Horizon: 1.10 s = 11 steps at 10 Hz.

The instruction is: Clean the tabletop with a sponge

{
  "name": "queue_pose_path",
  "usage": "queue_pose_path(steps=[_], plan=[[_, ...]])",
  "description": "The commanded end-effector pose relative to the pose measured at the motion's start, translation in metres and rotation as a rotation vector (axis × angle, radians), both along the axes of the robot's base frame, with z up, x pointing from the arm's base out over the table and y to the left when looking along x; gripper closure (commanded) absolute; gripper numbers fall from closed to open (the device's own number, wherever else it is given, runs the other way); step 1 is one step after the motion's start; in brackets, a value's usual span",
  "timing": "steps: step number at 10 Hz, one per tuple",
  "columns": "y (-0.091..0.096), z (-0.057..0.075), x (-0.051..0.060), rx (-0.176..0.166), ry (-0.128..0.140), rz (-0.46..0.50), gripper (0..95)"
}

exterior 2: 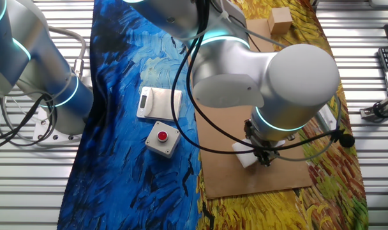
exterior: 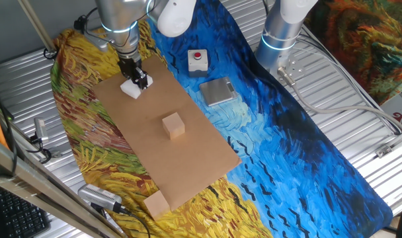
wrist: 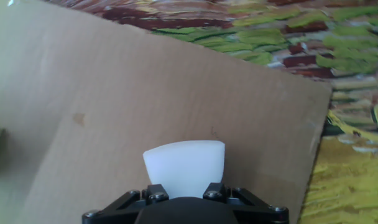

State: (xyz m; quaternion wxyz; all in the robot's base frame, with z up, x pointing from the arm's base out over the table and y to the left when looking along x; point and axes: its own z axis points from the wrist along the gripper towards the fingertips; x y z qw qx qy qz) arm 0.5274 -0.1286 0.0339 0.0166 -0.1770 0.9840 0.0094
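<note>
One fixed view: the sponge [exterior: 130, 88] is gripped by the gripper [exterior: 136, 79] at the far corner of the tabletop [exterior: 188, 165]; a tan cube [exterior: 174, 125] is seen mid-board, well apart from the sponge. The other fixed view: the sponge [exterior 2: 246, 155] is partly hidden by the arm, resting on the board [exterior 2: 270, 179]. Hand view: the fingers are seen clamped on the sponge [wrist: 184, 167], which is resting on the board [wrist: 145, 93].
</note>
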Motion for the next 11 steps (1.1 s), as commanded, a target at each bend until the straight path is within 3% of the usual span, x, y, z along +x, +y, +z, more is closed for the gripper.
queue_pose_path(steps=[1, 4, 5, 11], plan=[[0.0, 0.0004, -0.0002, 0.001, 0.002, -0.017, 38.0], [-0.0002, -0.0004, -0.0002, -0.001, 0.003, -0.03, 38.0], [-0.0004, -0.0016, -0.0002, -0.002, 0.004, -0.037, 57.0], [-0.0007, -0.0019, -0.0003, -0.006, 0.014, -0.08, 57.0]])
